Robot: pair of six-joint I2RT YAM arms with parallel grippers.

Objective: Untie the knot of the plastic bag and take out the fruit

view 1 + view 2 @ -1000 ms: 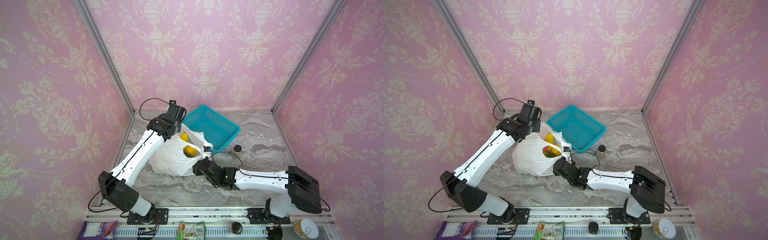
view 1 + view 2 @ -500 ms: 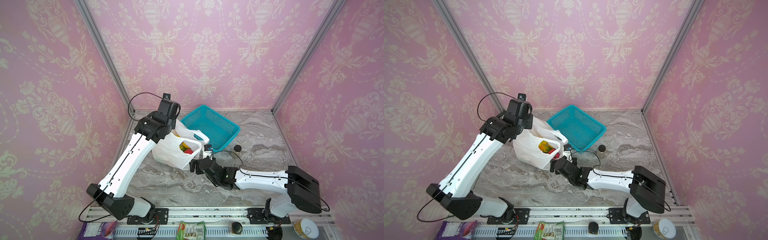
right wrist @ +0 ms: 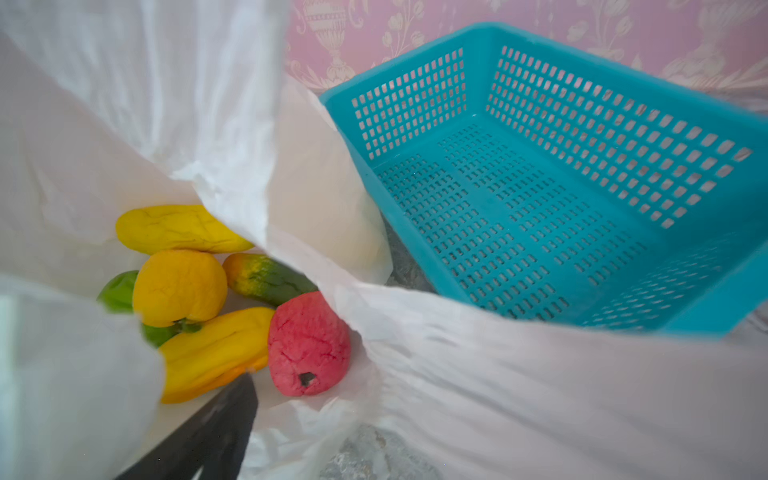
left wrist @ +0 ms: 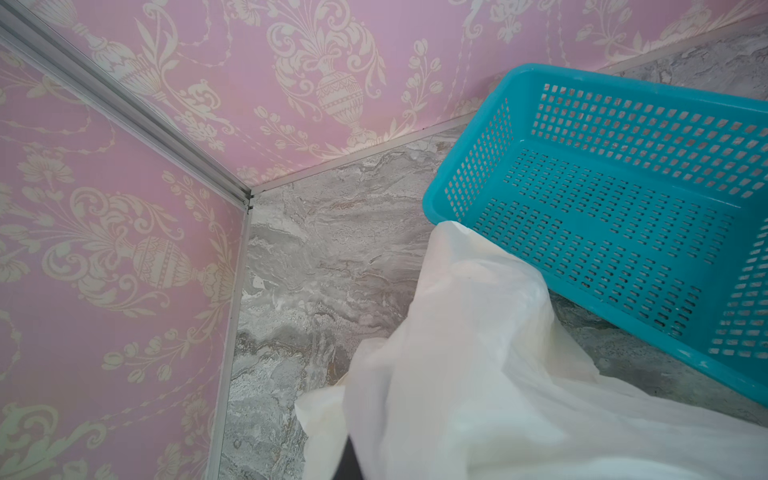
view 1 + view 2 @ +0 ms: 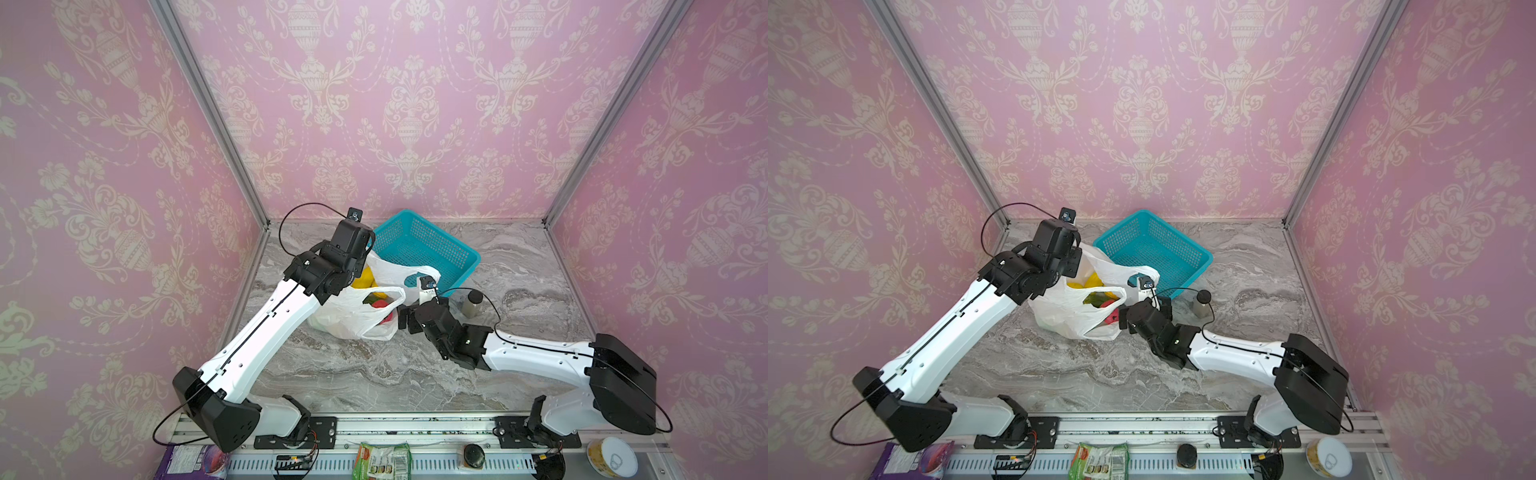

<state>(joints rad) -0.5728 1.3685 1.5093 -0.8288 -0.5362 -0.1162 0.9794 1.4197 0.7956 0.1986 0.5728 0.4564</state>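
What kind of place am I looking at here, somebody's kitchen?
Most likely a staged robot test booth, not a home: pink wallpapered panels in a metal frame surround a marble-look tabletop, two robot arms are mounted on a rail, and a white bag holds toy-like fruit.
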